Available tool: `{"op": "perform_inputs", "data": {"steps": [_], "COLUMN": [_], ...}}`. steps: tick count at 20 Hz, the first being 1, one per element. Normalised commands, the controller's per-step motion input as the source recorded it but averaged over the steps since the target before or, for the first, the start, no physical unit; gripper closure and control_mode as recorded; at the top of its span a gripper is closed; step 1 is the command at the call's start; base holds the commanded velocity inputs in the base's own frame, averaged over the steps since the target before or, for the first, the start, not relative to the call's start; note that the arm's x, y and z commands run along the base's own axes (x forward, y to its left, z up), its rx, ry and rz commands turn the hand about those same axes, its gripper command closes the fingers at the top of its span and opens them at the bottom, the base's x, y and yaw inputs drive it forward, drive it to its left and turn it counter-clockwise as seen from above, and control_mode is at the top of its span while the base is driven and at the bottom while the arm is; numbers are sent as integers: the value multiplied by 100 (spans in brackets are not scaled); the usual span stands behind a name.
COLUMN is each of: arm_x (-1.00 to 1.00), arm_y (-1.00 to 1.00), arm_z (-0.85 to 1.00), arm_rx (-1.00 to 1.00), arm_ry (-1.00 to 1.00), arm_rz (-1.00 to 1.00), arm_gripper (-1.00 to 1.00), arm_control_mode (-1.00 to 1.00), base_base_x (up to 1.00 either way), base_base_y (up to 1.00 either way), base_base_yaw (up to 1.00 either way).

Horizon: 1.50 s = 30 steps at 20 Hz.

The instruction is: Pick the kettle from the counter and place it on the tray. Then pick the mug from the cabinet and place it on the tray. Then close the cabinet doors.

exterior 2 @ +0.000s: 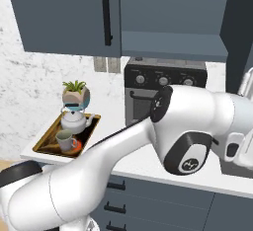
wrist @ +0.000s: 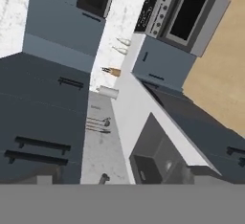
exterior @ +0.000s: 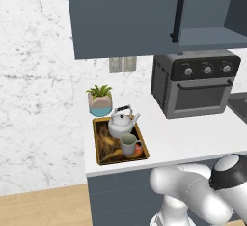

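Left base view: kettle point(exterior: 121, 124) and mug point(exterior: 128, 145) on tray point(exterior: 98, 148).

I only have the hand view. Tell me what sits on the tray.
Observer: The kettle stands on the tray, at its far end.
Operator: Now the second item.
Observer: The mug stands on the tray too, just in front of the kettle.
Operator: Now look overhead.
Observer: The cabinet is open: its right door stands swung out.
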Motion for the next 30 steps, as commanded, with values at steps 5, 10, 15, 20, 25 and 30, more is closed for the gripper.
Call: {"op": "perform_inputs", "data": {"steps": [5,10,15,20,25,30], "arm_x": [19,39,24,27,27,23], "arm_y": [0,-3,3,12,20,34], "arm_z": [-24,-5,-3,0,0,-3], "arm_rx": [0,0,0,0,0,0], "arm_ry": [2,0,0,0,0,1], "arm_rz": [2,4,10,17,18,17], "arm_gripper": [-100,-100,-100,-100,-100,-100], "arm_control_mode": [-100,-100,-100,-100,-100,-100], "base_base_x": [0,0,0,0,0,0], "base_base_y": [0,0,0,0,0,0], "base_base_yaw": [0,0,0,0,0,0]}}
